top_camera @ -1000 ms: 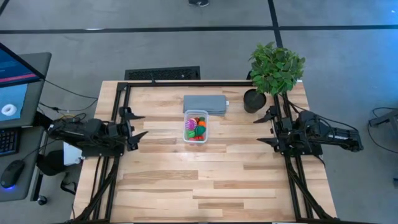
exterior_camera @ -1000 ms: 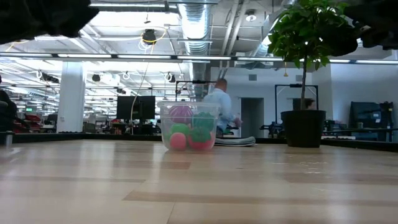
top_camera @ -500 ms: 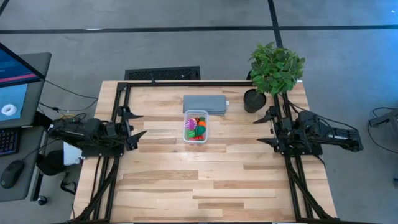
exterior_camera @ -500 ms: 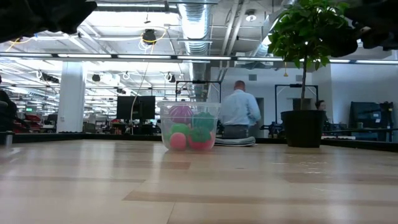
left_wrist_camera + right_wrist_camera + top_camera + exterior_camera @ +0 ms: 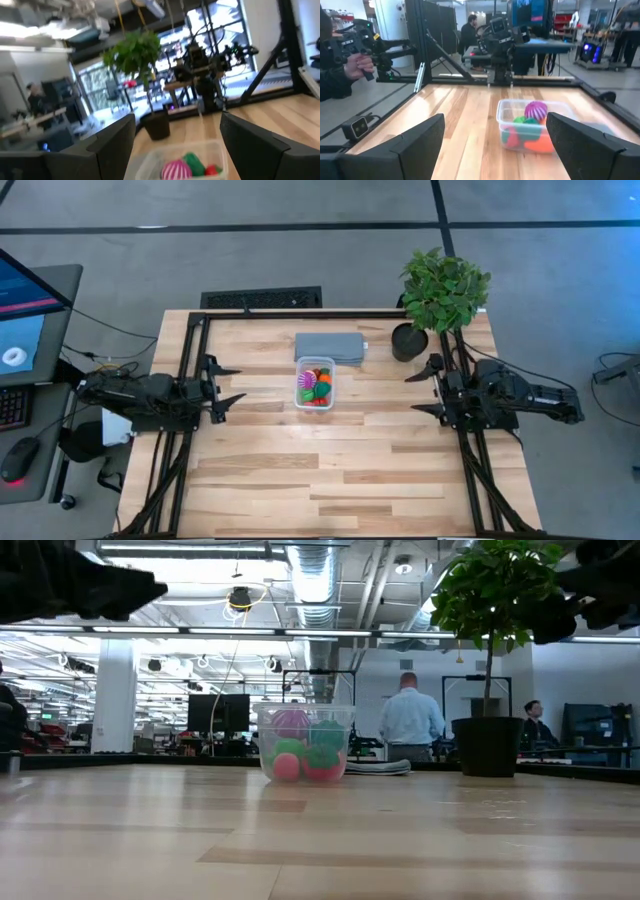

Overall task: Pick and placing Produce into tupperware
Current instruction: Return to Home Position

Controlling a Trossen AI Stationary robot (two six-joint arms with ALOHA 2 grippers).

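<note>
The clear tupperware tub (image 5: pixel 315 383) stands on the wooden table just near of the grey pad, and also shows in the low view (image 5: pixel 304 743). The produce lies inside it: a spiky purple ball (image 5: pixel 306 381), green pieces (image 5: pixel 322 386) and red and orange pieces (image 5: pixel 318 400). My left gripper (image 5: pixel 241 383) is open and empty, left of the tub, its fingers pointing at it (image 5: pixel 177 117). My right gripper (image 5: pixel 409 393) is open and empty, right of the tub, also facing it (image 5: pixel 496 117). Both hang above the table.
A flat grey pad (image 5: pixel 330 347) lies just beyond the tub. A leafy potted plant (image 5: pixel 440 290) stands at the far right corner, close to my right arm. People show in the room beyond the table (image 5: pixel 412 720). Bare wood lies toward the near edge.
My left gripper has moved a little toward the tub and come lower. My right gripper has come slightly lower as well. The tub and produce have stayed put. A person in the room behind has walked to the right.
</note>
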